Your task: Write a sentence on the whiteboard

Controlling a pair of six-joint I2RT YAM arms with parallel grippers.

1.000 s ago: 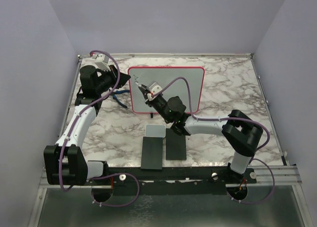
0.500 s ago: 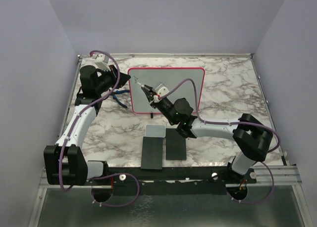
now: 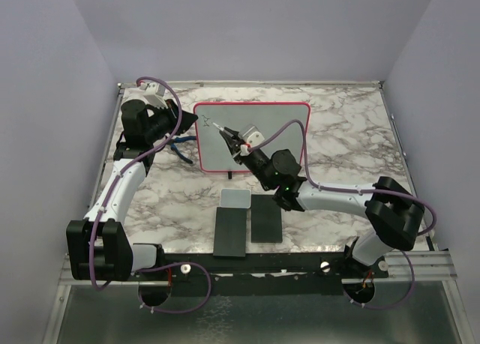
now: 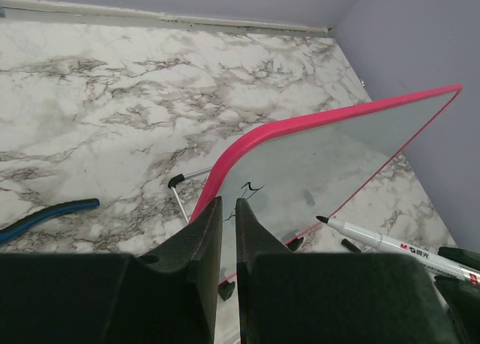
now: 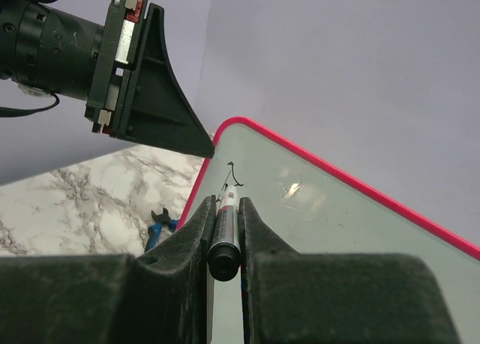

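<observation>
The whiteboard with its red-pink rim stands upright at the back middle of the table. My left gripper is shut beside the board's left rim near the top corner, and nothing is held between its fingertips. My right gripper is shut on a white marker, cap off, with the tip pointing at the board's upper left. Of the sentence, only a small dark scribble shows there. In the left wrist view the marker tip hangs a little right of the scribble; whether it touches the board I cannot tell.
A small grey-white pad and two black slabs lie in front of the board. Blue pliers lie on the marble left of it. A thin wire stand props the board. Purple walls close in the table.
My right arm has swung its elbow out to the right, and the gripper with the marker has shifted slightly right along the board's upper left. The left arm and the board have stayed still.
</observation>
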